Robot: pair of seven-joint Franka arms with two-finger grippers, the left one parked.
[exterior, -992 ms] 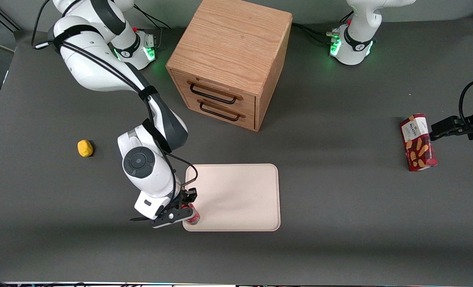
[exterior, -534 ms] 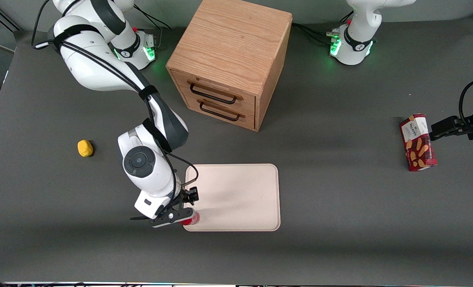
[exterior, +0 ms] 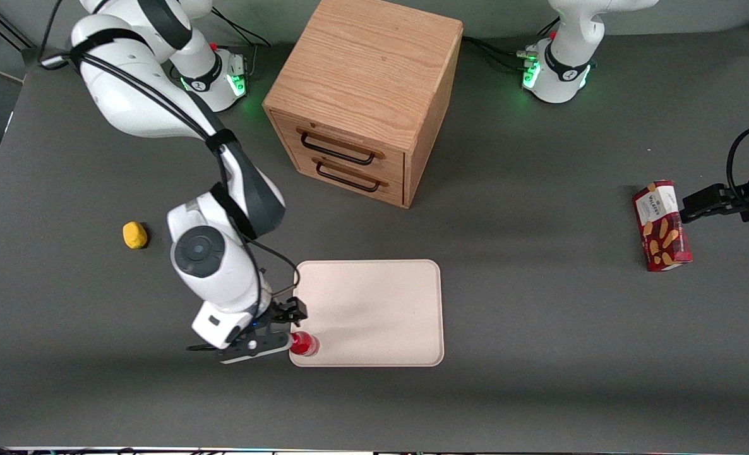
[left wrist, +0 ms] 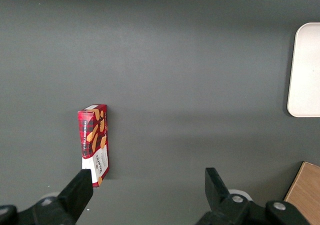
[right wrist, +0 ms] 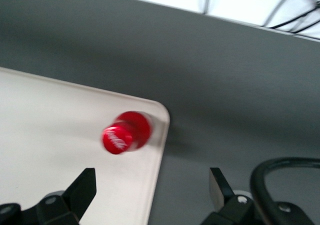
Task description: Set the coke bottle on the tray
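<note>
The coke bottle stood upright on the tray, in its corner nearest the working arm. The gripper hovered just beside it, fingers apart.

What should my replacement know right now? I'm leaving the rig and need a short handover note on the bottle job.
Gripper: open, holding nothing, just off the tray's corner nearest the front camera at the working arm's end.
Small red coke bottle: standing upright inside that corner of the flat cream-pink tray, close to the rim, free of the fingers.
Done: bottle is on the tray and released.
Left: only to pull the arm clear without knocking the bottle.
</note>
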